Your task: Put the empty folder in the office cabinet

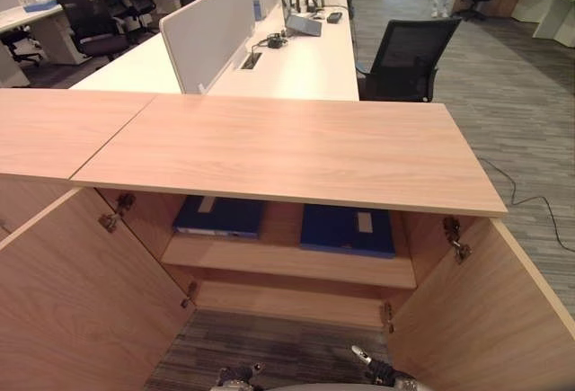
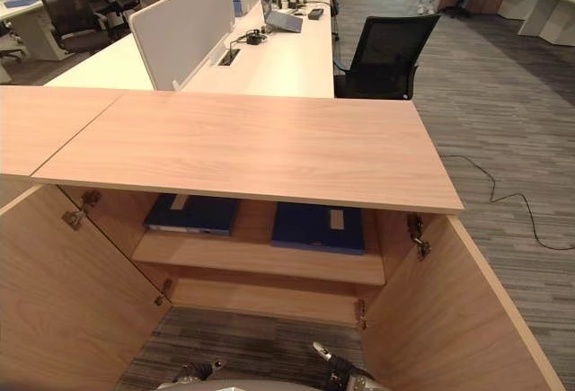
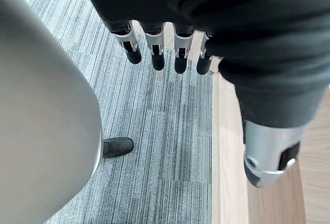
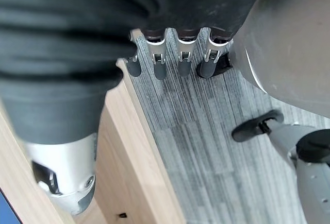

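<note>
The right hand [image 4: 154,38] is seen from close above the grey striped carpet [image 4: 206,152]. Its fingers [image 4: 160,65] are held straight in a row, with nothing between them, and the thumb [image 4: 64,177] is set apart over the cabinet's light wooden shelf and bottom board, whose edge runs along the carpet. A sliver of blue is seen at the corner beside the wood.

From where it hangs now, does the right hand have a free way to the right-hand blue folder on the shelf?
Probably yes. Both cabinet doors stand open and nothing lies in front of the right folder on the shelf. The right hand hangs open and empty over the carpet, so it would need to reach well forward.
</note>
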Available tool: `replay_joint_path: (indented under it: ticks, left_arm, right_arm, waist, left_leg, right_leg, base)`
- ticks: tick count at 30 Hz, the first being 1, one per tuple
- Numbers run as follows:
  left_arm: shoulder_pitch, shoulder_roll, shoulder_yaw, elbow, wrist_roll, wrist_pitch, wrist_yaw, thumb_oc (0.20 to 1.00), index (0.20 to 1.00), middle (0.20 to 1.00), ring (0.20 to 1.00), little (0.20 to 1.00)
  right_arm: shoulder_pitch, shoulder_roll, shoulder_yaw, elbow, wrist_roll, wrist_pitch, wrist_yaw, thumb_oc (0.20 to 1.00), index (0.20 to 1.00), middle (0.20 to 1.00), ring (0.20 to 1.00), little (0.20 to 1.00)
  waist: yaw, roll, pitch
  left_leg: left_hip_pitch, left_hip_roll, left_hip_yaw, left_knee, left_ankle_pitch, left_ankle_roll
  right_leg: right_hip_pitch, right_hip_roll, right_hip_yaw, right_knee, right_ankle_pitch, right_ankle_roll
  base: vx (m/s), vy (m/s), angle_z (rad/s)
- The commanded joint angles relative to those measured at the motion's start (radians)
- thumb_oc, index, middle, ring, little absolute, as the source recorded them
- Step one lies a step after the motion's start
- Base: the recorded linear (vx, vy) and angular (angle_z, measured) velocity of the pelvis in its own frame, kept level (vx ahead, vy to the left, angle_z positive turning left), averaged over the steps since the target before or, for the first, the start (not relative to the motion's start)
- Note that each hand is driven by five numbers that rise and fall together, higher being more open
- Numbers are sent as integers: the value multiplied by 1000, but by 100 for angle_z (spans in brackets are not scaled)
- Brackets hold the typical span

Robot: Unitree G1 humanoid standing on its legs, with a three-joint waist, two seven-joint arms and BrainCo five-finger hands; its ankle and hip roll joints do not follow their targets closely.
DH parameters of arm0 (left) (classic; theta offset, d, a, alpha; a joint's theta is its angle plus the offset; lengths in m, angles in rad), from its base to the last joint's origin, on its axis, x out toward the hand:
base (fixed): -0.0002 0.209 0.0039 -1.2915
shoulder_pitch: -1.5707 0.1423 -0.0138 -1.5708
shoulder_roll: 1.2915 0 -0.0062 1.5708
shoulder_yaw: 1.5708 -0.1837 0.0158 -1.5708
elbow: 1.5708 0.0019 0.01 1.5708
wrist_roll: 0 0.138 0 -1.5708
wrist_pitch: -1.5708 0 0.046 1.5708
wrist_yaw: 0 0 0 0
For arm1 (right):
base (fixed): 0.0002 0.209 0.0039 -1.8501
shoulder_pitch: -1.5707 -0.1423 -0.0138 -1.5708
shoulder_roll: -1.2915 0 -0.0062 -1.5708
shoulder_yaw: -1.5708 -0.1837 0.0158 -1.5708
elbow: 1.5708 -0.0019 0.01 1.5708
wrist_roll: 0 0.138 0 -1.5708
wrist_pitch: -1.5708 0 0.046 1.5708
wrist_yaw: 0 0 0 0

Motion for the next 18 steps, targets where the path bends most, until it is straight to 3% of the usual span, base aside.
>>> replay_joint_path:
  ticks: [1, 18]
  left_arm:
    - [11, -34, 6, 105, 26, -7, 16, 1000, 1000, 1000, 1000, 1000]
    - [11, -51, -2, 174, 35, -17, 7, 1000, 1000, 1000, 1000, 1000]
  right_arm:
    - [17, 48, -21, 122, -42, 14, -10, 1000, 1000, 1000, 1000, 1000]
    - [25, 33, -3, 129, -59, 2, 1, 1000, 1000, 1000, 1000, 1000]
  waist:
    - [10, -24, -61]
    - [-3, -14, -70]
  left_leg:
    - [-54, -22, -13, 1, 18, -8]
    - [-32, -20, -28, 1, 3, -7]
  right_leg:
    - [-28, 43, 14, 1, -30, -57]
    - [-6, 48, 19, 1, -43, -68]
  base:
    - [0, 0, 0]
    - [9, -10, 1]
